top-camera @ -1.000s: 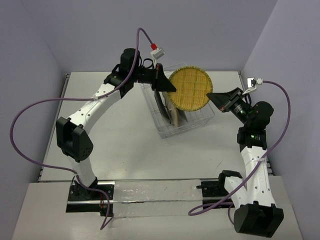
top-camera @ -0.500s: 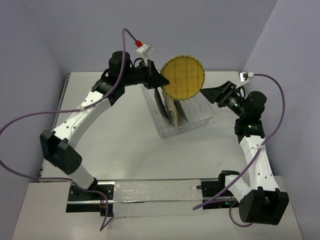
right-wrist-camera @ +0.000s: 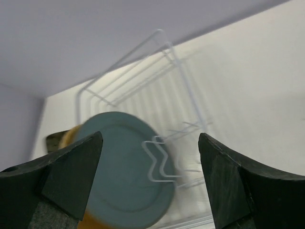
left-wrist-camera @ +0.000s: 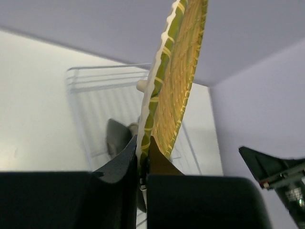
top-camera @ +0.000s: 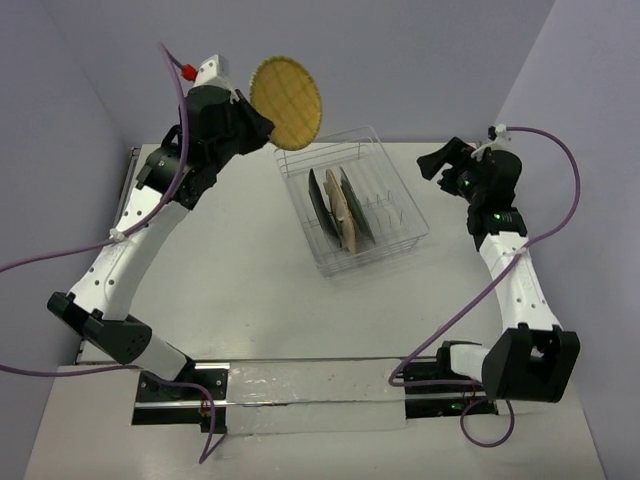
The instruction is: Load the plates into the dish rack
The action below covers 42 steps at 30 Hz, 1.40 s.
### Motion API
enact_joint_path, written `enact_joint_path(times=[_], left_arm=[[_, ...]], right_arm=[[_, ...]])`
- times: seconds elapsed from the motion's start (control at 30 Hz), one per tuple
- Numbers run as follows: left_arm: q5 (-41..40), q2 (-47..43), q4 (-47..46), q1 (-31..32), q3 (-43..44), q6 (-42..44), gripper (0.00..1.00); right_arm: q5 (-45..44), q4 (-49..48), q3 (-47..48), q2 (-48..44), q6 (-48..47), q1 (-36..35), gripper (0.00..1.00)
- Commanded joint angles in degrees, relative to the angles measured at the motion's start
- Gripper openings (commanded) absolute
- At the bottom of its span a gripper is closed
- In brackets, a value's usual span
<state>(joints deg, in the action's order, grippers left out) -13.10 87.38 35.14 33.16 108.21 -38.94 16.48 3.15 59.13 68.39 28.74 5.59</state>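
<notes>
Top: three plates [top-camera: 345, 215] stand in the dish rack [top-camera: 404, 188]; we see the round woven plate [top-camera: 285, 100] held high, clear of the rack, the last one to load. Left wrist: left tool [left-wrist-camera: 143, 160] clenched on its rim. Right wrist: right tool [right-wrist-camera: 150, 143] released, empty.

The tan round plate of woven fibre [left-wrist-camera: 178, 81] pinched in my left gripper [left-wrist-camera: 143, 150] is rough: a ribbed basket weave with a paler stitched rim, dull, with no shine. My left fingers [left-wrist-camera: 114, 167] look like black matt plastic, smooth and hard-edged. The fingers [right-wrist-camera: 62, 176] of my right gripper [right-wrist-camera: 148, 152] have the same dull black finish. The white thin-wire dish rack [top-camera: 390, 205] looks like coated metal, smooth with a faint sheen. In it the grey-blue round plate [right-wrist-camera: 121, 181] is smooth and satin; ceramic or plastic, I cannot tell. The white table [top-camera: 240, 260] is flat and matt.
</notes>
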Motion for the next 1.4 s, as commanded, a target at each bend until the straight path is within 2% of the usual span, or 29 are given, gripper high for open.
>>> enact_joint_path(times=[0.0,0.2,0.3,0.4,0.8,1.37], left_arm=[[-17.0,2.6,20.3,-0.1,10.2,-12.3,0.00],[-20.7,5.7,31.4,0.5,14.6,-17.8,0.00],[-21.2,8.9,35.6,1.9,14.4,-19.7,0.00],[-21.5,15.3,43.4,2.7,19.8,-22.3,0.00],[-17.8,21.8,43.3,7.5,20.7,-22.4,0.00],[-19.2,30.2,43.4,13.7,24.3,-22.2,0.00]], right_arm=[[-10.6,7.3,7.8,8.0,-11.3,-3.1,0.91],[-19.4,9.4,11.1,14.7,-12.5,-4.9,0.91],[-21.6,9.6,11.3,15.6,-12.8,-5.0,0.91],[-22.3,9.7,11.3,16.0,-12.8,-5.0,0.91],[-25.5,11.6,10.9,17.8,-13.8,-4.9,0.91],[-24.1,13.1,10.0,19.3,-14.1,-4.9,0.91]])
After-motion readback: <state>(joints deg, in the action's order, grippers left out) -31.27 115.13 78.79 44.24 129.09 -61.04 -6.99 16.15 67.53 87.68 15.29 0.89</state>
